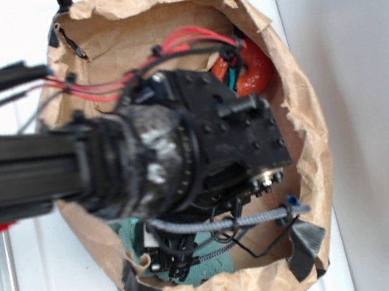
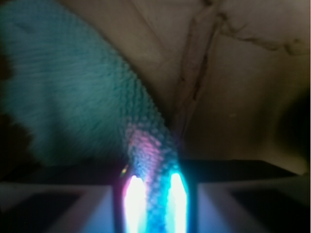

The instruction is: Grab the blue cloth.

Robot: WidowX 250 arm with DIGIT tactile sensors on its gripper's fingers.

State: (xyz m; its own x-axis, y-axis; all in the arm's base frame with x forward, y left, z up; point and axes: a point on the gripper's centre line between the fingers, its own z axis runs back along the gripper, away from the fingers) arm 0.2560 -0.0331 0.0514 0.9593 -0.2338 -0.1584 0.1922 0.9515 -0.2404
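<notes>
The blue cloth (image 2: 73,92) is a teal terry towel that fills the upper left of the wrist view. One strip of it runs down between the two glowing fingers (image 2: 136,204). My gripper (image 2: 155,201) is shut on that strip. In the exterior view the arm reaches into a brown paper bag (image 1: 301,113), and the gripper itself is hidden under the wrist. A patch of the blue cloth (image 1: 132,238) shows below the arm at the bag's bottom left.
A red-orange rounded object (image 1: 253,68) lies inside the bag at upper right. The bag's crumpled walls ring the arm closely. Cables (image 1: 215,224) hang from the wrist. A white surface (image 1: 54,288) surrounds the bag.
</notes>
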